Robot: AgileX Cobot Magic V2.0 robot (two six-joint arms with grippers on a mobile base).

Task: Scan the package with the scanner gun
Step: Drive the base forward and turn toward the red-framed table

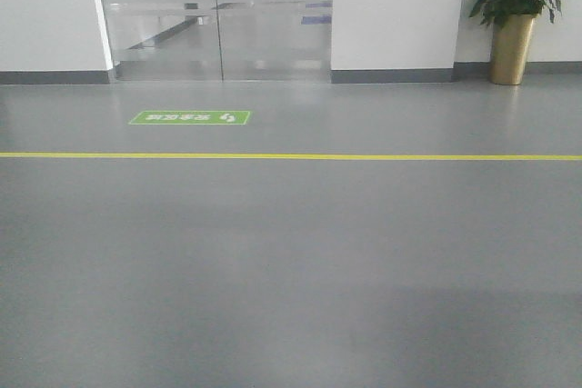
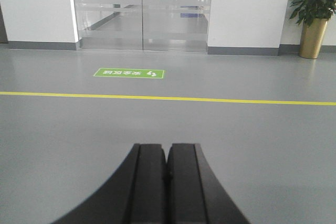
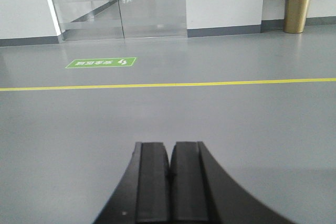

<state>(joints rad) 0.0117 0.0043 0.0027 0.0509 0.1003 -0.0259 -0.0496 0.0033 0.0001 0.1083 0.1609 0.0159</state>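
Neither the package nor the scanner gun shows in any view. My left gripper (image 2: 167, 148) is shut, its two black fingers pressed together with nothing between them, pointing out over bare grey floor. My right gripper (image 3: 170, 146) is likewise shut and holds nothing, also aimed across the floor. Neither gripper appears in the front-facing view.
A yellow line (image 1: 291, 156) crosses the grey floor, with a green floor sign (image 1: 190, 117) beyond it. Glass doors (image 1: 215, 15) stand in the white back wall. A potted plant in a gold pot (image 1: 511, 47) stands at the far right.
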